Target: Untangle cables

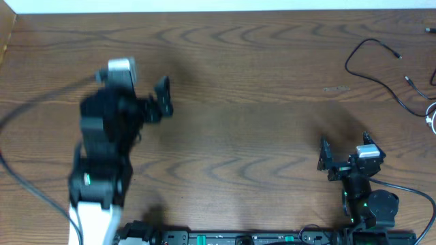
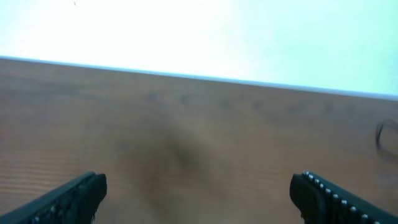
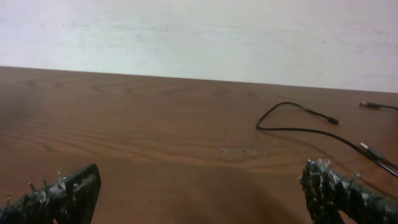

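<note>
Black cable (image 3: 292, 130), thin, loose open curve

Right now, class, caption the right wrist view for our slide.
Open right pincer above brown wooden table, thin black cable curving ahead to its right.

Warm brown with darker wavy grain all over the table (image 1: 238, 82). Black for the cable (image 3: 280, 129) at upper right, white for the cord (image 1: 432, 117) at the right edge. Black left arm (image 1: 102, 129) with silver cap and white base at left; white wall (image 3: 186, 31) along the top.
</note>
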You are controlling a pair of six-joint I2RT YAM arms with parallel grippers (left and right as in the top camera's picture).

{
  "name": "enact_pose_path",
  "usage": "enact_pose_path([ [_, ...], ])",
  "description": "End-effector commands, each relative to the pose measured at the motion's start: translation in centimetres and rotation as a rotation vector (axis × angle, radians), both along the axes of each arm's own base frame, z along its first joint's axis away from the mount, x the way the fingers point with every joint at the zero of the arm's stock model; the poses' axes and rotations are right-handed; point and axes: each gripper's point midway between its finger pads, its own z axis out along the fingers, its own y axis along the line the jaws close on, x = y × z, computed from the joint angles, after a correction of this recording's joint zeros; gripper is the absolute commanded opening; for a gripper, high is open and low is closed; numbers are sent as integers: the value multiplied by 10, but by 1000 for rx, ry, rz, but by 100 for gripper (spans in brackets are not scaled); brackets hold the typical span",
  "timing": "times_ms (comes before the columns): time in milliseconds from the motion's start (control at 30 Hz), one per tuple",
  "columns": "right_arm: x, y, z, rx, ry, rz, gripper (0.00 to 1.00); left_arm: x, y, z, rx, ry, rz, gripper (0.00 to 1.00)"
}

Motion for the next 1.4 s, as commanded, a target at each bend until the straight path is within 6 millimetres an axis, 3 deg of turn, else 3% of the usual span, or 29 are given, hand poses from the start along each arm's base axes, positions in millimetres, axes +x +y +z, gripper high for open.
enact_pose_path([
  [0,0,0,0,6,1,-3,99,-25,1,-33,95,-97,-49,98],
  [300,0,0,0,6,1,-3,99,-67,5,-87,253,-314,-81,98],
  [667,0,0,0,6,1,-3,99,-77,10,-132,282,-341,-57,99],
  [767,0,0,0,6,1,-3,99,-81,10,-151,285,-272,-69,98],
  [1367,0,0,0,6,1,-3,99,-82,10,-149,266,-276,-62,98],
])
